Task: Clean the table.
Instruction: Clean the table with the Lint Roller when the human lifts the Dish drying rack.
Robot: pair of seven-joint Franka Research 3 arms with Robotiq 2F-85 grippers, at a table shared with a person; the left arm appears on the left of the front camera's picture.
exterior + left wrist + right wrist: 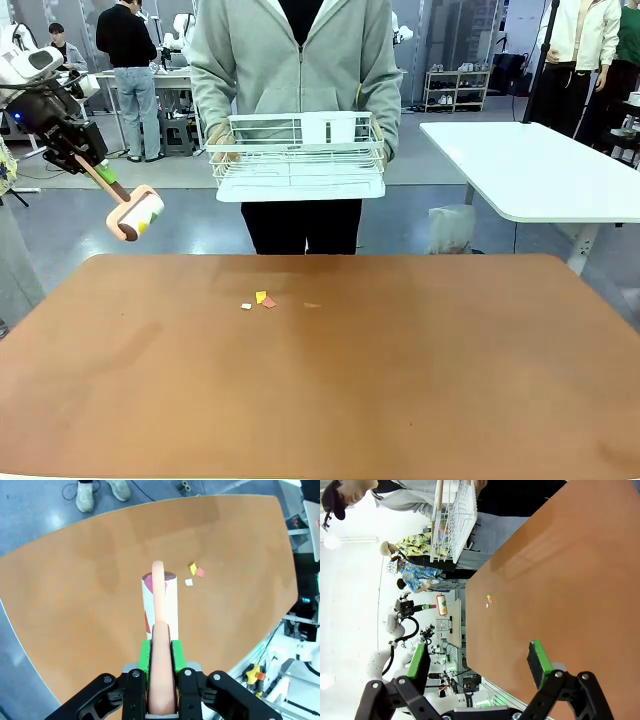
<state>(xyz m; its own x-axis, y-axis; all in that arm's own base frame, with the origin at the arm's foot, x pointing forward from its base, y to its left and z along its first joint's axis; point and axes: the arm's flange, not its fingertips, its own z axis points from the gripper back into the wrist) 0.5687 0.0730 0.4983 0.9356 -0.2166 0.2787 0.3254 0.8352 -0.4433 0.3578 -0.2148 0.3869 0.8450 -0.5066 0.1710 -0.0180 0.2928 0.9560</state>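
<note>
Now my left gripper (161, 656) clamps a lint roller (160, 602); right gripper (480, 662) gapes empty. I should roll flat over scraps (194, 570) at one o'clock.

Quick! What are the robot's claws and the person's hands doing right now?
Left gripper: shut on the lint roller handle.
Right gripper: open, empty.
Person's hands: holding the white wire rack.

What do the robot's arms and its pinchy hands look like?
The left arm is white with rounded joints. Both the left gripper and the right gripper are black, with two bolted, jointed fingers tipped by flat green pads.
</note>
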